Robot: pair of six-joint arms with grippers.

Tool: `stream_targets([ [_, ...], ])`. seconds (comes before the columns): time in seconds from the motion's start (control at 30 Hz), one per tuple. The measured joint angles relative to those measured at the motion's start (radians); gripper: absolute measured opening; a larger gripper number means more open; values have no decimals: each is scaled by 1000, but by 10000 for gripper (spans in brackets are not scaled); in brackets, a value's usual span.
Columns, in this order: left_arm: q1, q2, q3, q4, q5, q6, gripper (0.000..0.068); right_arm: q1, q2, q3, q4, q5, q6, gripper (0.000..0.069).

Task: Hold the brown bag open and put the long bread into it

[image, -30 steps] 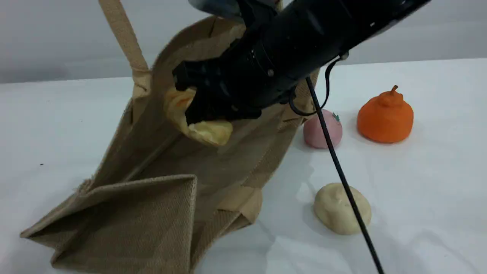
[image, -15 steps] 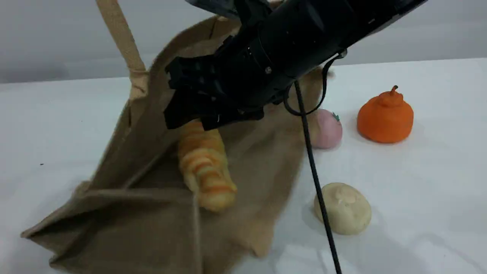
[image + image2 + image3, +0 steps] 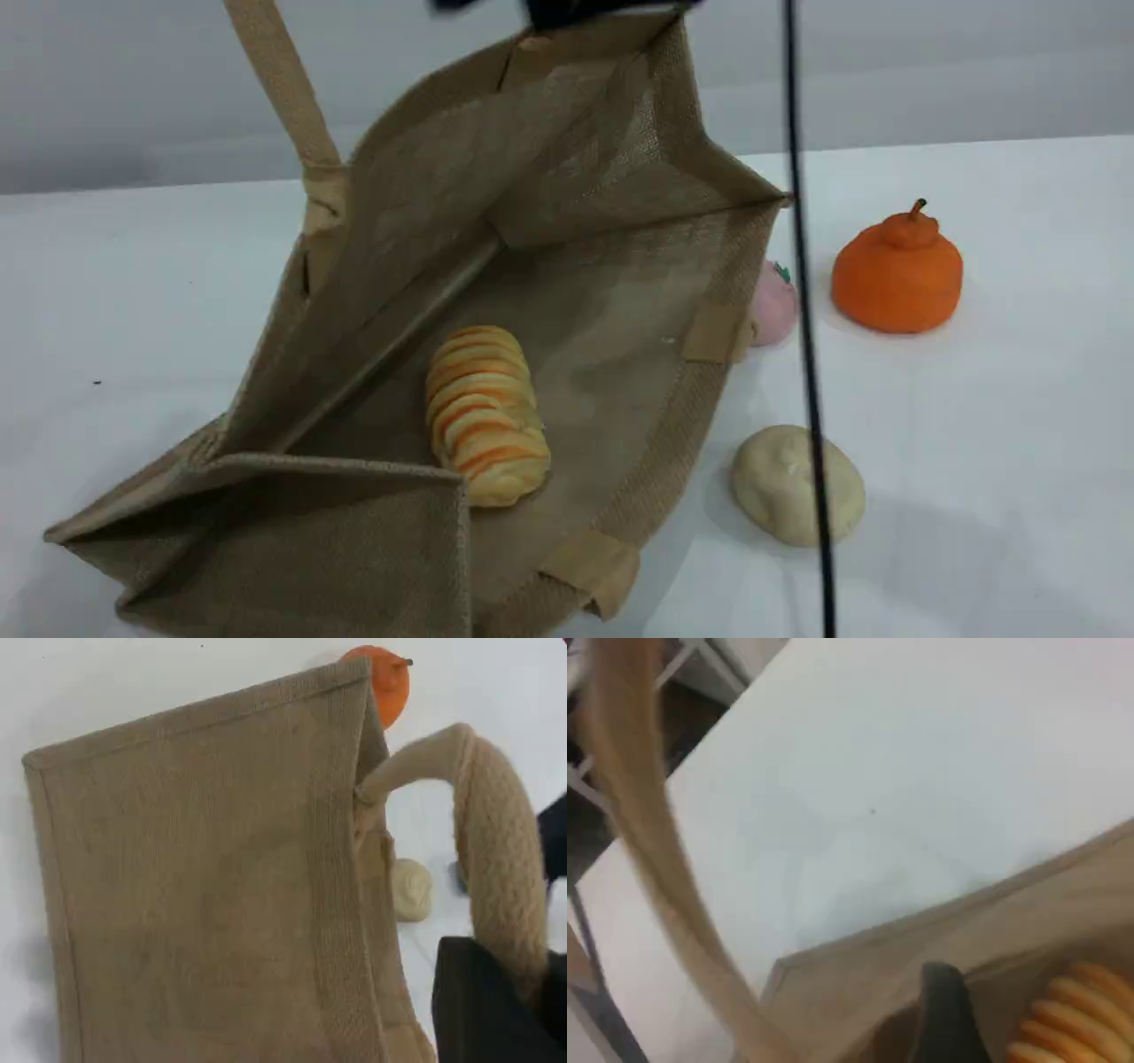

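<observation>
The long bread (image 3: 486, 415) is now seen lying on the inner wall of the brown bag (image 3: 567, 177), at lower centre of the scene view, released since a second ago, when it was gripped high in the bag's mouth. The right arm, which filled the upper centre of that view, has been withdrawn above the top edge, only a thin black cable (image 3: 804, 319) being left down the right side. The right gripper (image 3: 950, 1014) is seen in its wrist view as one dark fingertip at the bottom edge, above the bag's rim and beside the bread; its jaws are spread and nothing is held. The left gripper (image 3: 496, 1005) is clamped on a beige handle (image 3: 496, 859) at lower right of its view, so the bag is held open. On the white table (image 3: 974, 461) a cream lump (image 3: 795, 483), a pink ball (image 3: 772, 306) and an orange gourd (image 3: 897, 270) are set at the right, before a grey wall (image 3: 106, 89)
</observation>
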Motion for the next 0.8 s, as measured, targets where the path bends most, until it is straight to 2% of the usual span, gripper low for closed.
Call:
stream_targets([
  [0.2,0,15,4,-6,-1,-1,90,-80,-153,0,-237,117,192,405],
  [0.4,-1,54,66,-7,-9,-2,90,-92,-328,0,-439,214,345,405],
  [0.63,-1,54,259,-9,-159,29,90,-92,-530,0,-690,320,545,405],
  [0.7,-1,53,309,-31,-195,48,94,-92,-580,0,-764,363,606,405],
  [0.8,-7,53,382,-105,-257,107,104,-92,-658,0,-871,437,695,405],
])
